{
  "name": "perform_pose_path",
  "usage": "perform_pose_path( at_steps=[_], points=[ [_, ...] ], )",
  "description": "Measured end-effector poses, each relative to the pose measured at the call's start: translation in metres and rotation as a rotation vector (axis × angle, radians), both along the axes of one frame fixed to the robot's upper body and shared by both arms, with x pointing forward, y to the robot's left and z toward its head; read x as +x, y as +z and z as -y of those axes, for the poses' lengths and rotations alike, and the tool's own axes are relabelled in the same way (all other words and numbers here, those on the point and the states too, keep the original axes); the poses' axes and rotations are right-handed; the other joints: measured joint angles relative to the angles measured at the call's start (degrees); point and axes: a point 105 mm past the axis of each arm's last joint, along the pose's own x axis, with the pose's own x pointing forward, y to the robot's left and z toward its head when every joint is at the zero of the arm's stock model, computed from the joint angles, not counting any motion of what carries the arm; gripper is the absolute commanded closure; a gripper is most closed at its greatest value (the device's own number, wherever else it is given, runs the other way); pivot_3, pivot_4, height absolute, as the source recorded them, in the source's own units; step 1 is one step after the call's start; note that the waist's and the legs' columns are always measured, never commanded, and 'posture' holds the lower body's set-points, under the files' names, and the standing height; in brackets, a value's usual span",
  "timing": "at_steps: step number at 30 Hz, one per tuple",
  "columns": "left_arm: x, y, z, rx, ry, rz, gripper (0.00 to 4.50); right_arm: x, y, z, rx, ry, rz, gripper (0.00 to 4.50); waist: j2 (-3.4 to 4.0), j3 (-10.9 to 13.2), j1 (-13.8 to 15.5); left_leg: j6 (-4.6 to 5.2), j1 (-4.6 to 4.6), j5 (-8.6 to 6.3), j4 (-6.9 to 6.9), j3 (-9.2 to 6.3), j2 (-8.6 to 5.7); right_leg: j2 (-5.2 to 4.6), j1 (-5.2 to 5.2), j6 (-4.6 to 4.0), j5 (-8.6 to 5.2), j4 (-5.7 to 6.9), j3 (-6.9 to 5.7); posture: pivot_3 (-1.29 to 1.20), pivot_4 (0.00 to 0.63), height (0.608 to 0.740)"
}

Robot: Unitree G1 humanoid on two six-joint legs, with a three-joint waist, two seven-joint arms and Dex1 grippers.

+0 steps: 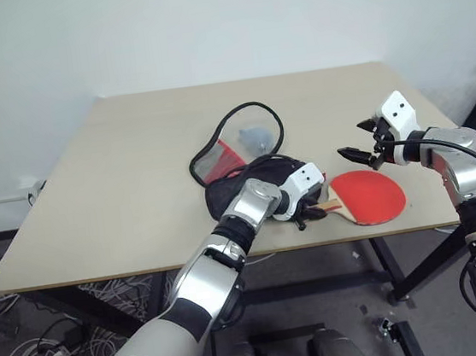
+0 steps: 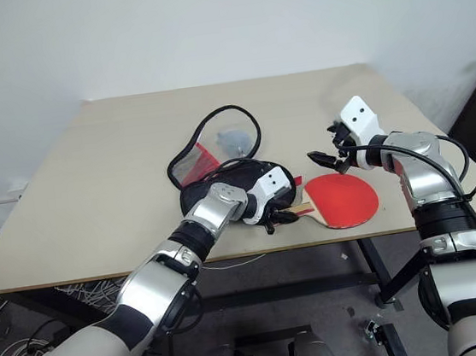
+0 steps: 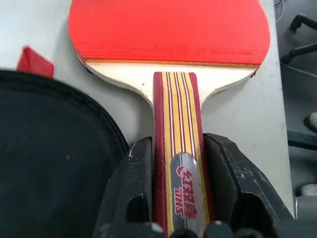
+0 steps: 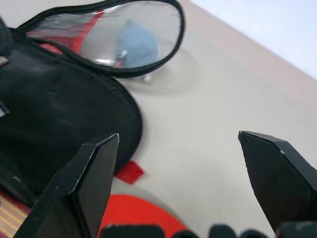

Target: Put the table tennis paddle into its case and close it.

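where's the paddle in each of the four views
Left eye view: the table tennis paddle lies lower right of centre.
Right eye view: the paddle lies right of centre, near the table edge.
Left wrist view: it fills the middle, handle gripped.
Right wrist view: red sliver along the bottom edge.
Shared landmark: the black case beside it.

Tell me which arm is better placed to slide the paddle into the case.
Left, probably. The left gripper is shut on the table tennis paddle by its handle, right beside the open case. The right gripper hovers open above the paddle, holding nothing.
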Motion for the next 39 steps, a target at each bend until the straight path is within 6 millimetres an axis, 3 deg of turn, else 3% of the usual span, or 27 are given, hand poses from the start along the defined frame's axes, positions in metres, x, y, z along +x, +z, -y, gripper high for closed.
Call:
perform_pose_path(
  at_steps=[12, 19, 27, 36, 39],
  points=[
    [0.010, 0.024, 0.002, -0.096, 0.025, 0.034, 3.33, 0.003, 0.003, 0.003, 0.001, -0.021, 0.025, 0.29, 0.00, 0.0, 0.0, 0.00, 0.00, 0.00, 0.00, 0.01, 0.00, 0.00, -0.01, 0.00, 0.00, 0.01, 0.02, 0.00, 0.000, 0.740],
    [0.016, 0.035, -0.007, -0.141, 0.036, 0.039, 3.33, 0.010, 0.017, 0.019, 0.034, -0.098, 0.072, 0.29, 0.00, 0.0, -0.1, 0.00, 0.02, 0.00, -0.01, 0.02, 0.00, 0.02, -0.02, 0.00, 0.00, 0.01, 0.05, 0.00, 0.000, 0.740],
    [0.024, 0.038, -0.021, -0.140, 0.073, 0.050, 3.33, 0.011, 0.016, 0.022, 0.037, -0.106, 0.075, 0.29, 0.01, 0.0, -0.1, 0.01, 0.02, 0.00, 0.01, 0.03, 0.00, 0.02, 0.01, 0.00, 0.01, 0.02, 0.07, 0.00, 0.000, 0.740],
    [0.014, 0.028, -0.018, -0.071, -0.002, 0.038, 3.33, 0.012, 0.015, 0.022, 0.042, -0.111, 0.073, 0.29, 0.00, 0.0, -0.1, 0.01, 0.01, 0.00, 0.02, 0.04, -0.01, 0.01, 0.01, 0.00, 0.01, 0.02, 0.07, 0.00, 0.000, 0.740],
    [0.009, 0.027, -0.013, -0.073, -0.026, 0.014, 2.82, 0.012, 0.015, 0.022, 0.042, -0.113, 0.075, 0.29, 0.01, 0.0, -0.1, 0.01, 0.02, 0.01, 0.02, 0.03, -0.01, 0.01, 0.01, 0.00, 0.01, 0.03, 0.07, 0.00, 0.000, 0.740]
  ],
)
